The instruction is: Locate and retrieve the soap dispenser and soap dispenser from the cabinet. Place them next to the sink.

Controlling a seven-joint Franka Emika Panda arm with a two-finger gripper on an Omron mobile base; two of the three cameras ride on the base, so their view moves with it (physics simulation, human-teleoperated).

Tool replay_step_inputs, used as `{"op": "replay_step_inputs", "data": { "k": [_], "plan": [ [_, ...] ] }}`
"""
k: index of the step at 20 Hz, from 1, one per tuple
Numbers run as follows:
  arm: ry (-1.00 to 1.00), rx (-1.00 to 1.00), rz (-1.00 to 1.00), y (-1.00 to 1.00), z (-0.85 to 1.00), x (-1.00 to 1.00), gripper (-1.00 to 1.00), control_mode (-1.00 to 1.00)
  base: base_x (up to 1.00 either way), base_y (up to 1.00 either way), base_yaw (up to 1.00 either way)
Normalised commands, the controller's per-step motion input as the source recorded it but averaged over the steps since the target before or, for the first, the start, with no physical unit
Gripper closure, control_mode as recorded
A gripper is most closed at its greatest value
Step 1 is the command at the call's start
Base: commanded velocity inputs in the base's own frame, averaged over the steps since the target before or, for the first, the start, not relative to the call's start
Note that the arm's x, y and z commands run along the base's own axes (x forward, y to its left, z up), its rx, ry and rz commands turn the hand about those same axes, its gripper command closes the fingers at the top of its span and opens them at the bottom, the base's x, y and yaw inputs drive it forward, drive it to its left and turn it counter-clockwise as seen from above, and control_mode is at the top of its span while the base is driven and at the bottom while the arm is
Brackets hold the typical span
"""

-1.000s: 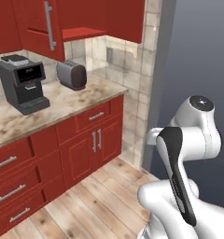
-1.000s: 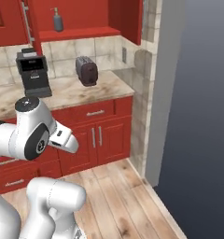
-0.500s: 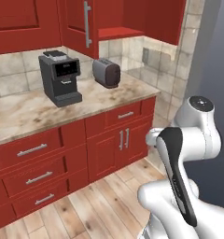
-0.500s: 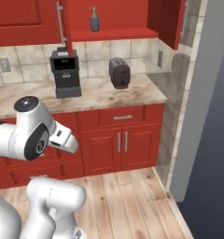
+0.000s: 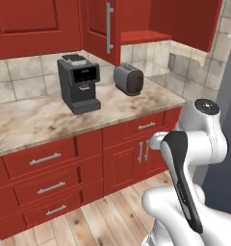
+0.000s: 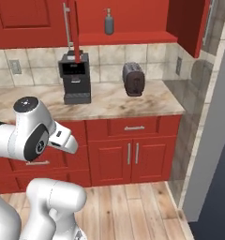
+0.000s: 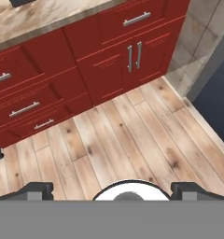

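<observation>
swinging the whole view across the kitchen as the base drives, bringing the open cabinet (image 6: 128, 35) nearer centre with one grey soap dispenser (image 6: 108, 21) upright on its shelf, fingers (image 7: 39, 190) spread wide over bare floor, needing to square up before reaching.

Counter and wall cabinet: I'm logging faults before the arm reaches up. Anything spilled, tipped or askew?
Nothing stands out. The black coffee machine and dark toaster stand upright on the marbled counter, with no spill showing. The red wall cabinet's door hangs open, and a grey pump bottle stands upright on its shelf.
</observation>
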Motion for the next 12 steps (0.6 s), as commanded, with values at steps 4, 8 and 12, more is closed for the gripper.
{"op": "replay_step_inputs", "data": {
  "k": [4, 8, 12],
  "plan": [
    [0.0, 0.0, 0.0, 0.0, 0.0, 0.0, -1.0, 1.0, 0.53, -0.17, 0.23],
    [0.0, 0.0, 0.0, 0.0, 0.0, 0.0, -1.0, 1.0, 0.43, -0.17, 0.23],
    [0.0, 0.0, 0.0, 0.0, 0.0, 0.0, -1.0, 1.0, 0.26, -0.38, 0.2]
  ]
}}
